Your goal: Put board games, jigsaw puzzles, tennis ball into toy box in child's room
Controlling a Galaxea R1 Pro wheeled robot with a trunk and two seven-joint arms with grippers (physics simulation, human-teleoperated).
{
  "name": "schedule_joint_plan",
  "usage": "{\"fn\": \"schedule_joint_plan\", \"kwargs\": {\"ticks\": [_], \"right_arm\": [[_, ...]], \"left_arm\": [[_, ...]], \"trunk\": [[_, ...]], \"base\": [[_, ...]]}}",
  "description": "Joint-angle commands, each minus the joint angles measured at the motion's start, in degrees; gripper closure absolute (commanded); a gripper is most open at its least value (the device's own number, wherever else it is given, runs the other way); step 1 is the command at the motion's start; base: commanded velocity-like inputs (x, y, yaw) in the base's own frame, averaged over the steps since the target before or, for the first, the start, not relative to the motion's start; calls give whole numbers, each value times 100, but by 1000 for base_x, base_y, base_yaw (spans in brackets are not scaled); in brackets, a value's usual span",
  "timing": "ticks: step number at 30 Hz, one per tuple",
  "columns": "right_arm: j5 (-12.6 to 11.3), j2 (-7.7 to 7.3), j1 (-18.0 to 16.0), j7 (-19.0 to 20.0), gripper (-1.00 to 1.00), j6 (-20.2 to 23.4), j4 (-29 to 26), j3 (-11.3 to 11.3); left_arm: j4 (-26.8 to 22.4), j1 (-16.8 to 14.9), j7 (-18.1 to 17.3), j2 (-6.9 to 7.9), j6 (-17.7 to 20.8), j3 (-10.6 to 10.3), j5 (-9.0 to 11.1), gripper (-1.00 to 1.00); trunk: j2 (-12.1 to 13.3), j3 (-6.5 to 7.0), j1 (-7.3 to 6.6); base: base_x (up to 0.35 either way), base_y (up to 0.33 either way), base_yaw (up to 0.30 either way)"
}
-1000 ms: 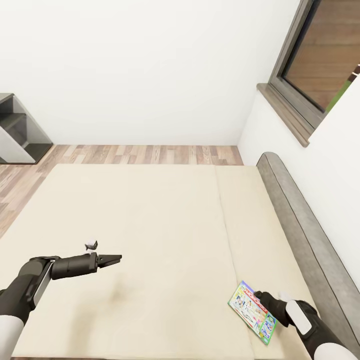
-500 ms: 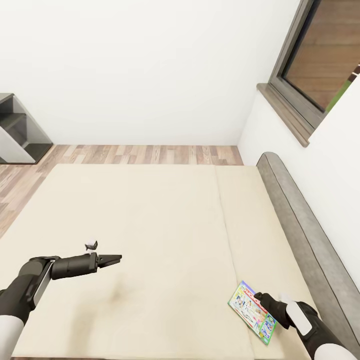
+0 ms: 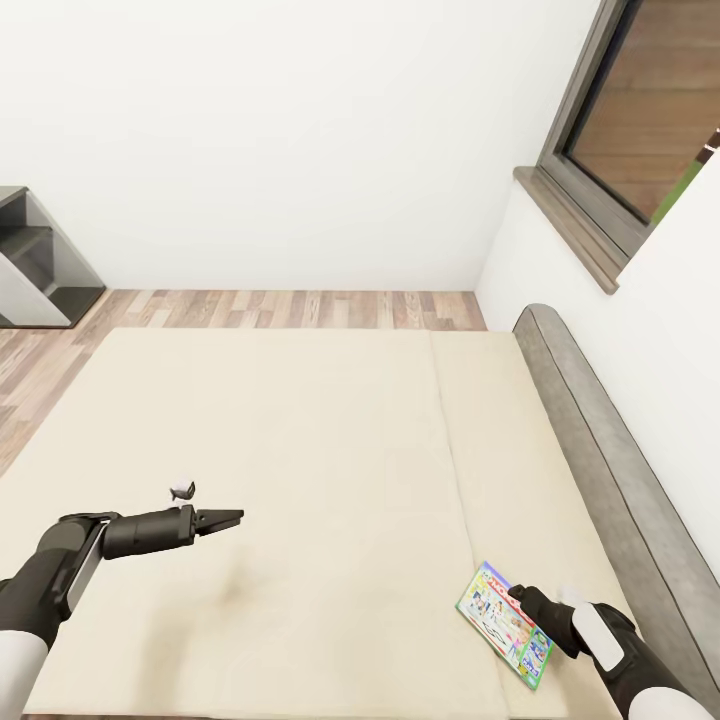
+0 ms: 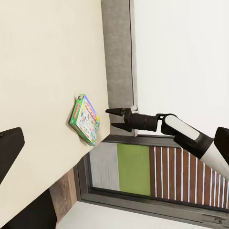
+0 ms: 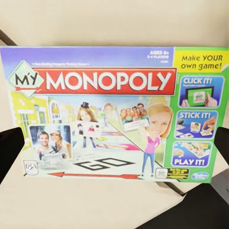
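Item 1, board game [image 3: 506,623]: a flat box printed "MY MONOPOLY" [image 5: 114,112], with a purple-blue top band, red title bar and green side panel, is lying flat on the bed [image 3: 300,450] near its headboard side, close to the near edge of the mattress in the head view. No other toy is showing on the mattress.

Item 2, right end effector [image 3: 525,600]: it is hanging just beside the box on the headboard side, its dark fingertips pointing at the box's edge. In the left wrist view the same end effector [image 4: 114,119] is showing its 2 fingers spread a little way apart with empty space between them, near the box [image 4: 85,119] but not gripping it. In the right wrist view the dark finger pads [image 5: 10,148] are sitting at either side of the box front, no wider apart than the box itself.

Item 3, left end effector [image 3: 232,520]: it is hovering over bare mattress well apart from the box, arm reaching in from the robot's left. Its fingers are spread wide open with nothing between them.

Item 4, bed: beige mattress with a seam running lengthwise, grey headboard [image 3: 610,470] standing along the white wall.

Item 5, surroundings: wood-plank floor [image 3: 280,308] beyond the bed, a grey-framed window [image 3: 620,150] above the headboard, a grey shelf unit [image 3: 35,262] at the far left
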Motion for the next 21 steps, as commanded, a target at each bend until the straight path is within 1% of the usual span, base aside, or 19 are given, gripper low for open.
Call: {"fn": "schedule_joint_plan", "kwargs": {"ticks": [1,14,17,21], "right_arm": [[-58,1,-1,-35,-100,27,-11,-11],[-58,-3,-1,-27,-100,-7,-11,-11],[-58,-41,-1,-30,-100,-10,-11,-11],[-60,-131,-6,-33,-100,-18,-11,-7]], "left_arm": [[-1,-1,-17,2,60,-1,6,-100],[-1,-1,-17,2,60,-1,6,-100],[0,-2,-17,2,60,-1,6,-100],[-1,0,-17,2,60,-1,6,-100]], "trunk": [[-9,-8,3],[-9,-8,3],[-9,-8,3],[-9,-8,3]], "base": [[0,0,0],[0,0,0],[0,0,0],[0,0,0]]}}
